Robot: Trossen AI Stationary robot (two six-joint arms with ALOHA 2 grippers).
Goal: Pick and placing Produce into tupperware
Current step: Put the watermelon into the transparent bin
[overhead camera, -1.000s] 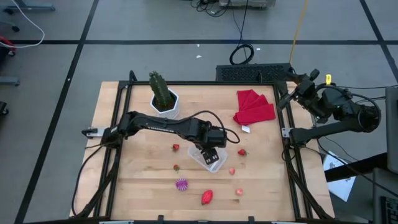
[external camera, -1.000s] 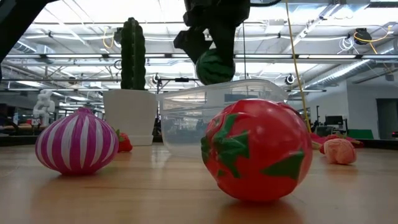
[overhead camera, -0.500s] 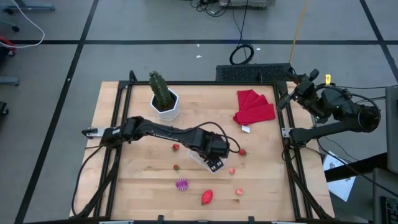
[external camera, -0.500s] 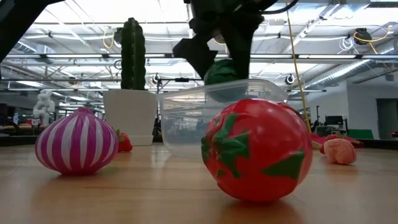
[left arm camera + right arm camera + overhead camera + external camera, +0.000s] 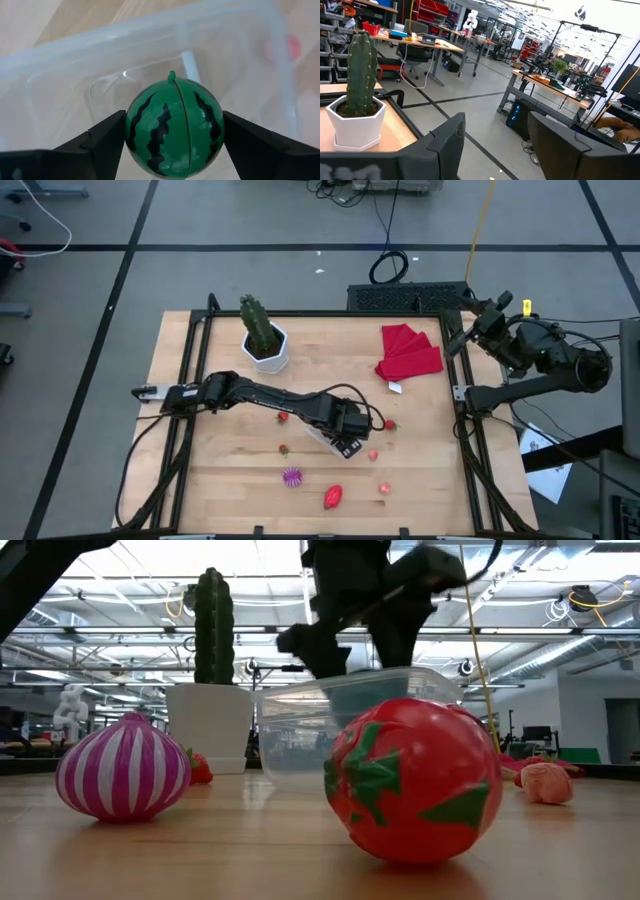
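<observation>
My left gripper [image 5: 345, 436] reaches down into the clear tupperware [image 5: 317, 431] near the table's middle and is shut on the green striped melon [image 5: 173, 127]. In the low view the gripper [image 5: 355, 645] dips behind the tupperware's rim [image 5: 300, 690]. Loose on the wood lie the purple ridged piece [image 5: 292, 476], a big red berry [image 5: 333, 498], pink berries [image 5: 373, 454] [image 5: 385, 489] and small red ones [image 5: 283, 417] [image 5: 389, 424]. My right gripper [image 5: 497, 150] is open, parked off the table's far right corner [image 5: 482, 328]. My left gripper pinches the melon across its round sides [image 5: 131, 131], one dark finger [image 5: 105, 137] on each side, the stem end facing away from the wrist. It comes from above, pointing down. The melon hangs inside the tupperware's walls [image 5: 150, 45]; whether it touches the floor I cannot tell.
A tall cactus in a white pot [image 5: 263, 332] stands at the far left of the table, a red cloth [image 5: 409, 350] at the far right. In the low view the purple piece [image 5: 123, 767] and red berry [image 5: 413, 780] sit close to the near edge.
My left gripper has come down and slightly toward the table's right, carrying the melon from above the tupperware's rim to below it, inside the walls. It has stayed shut on the melon. The tupperware and loose produce have kept their places.
</observation>
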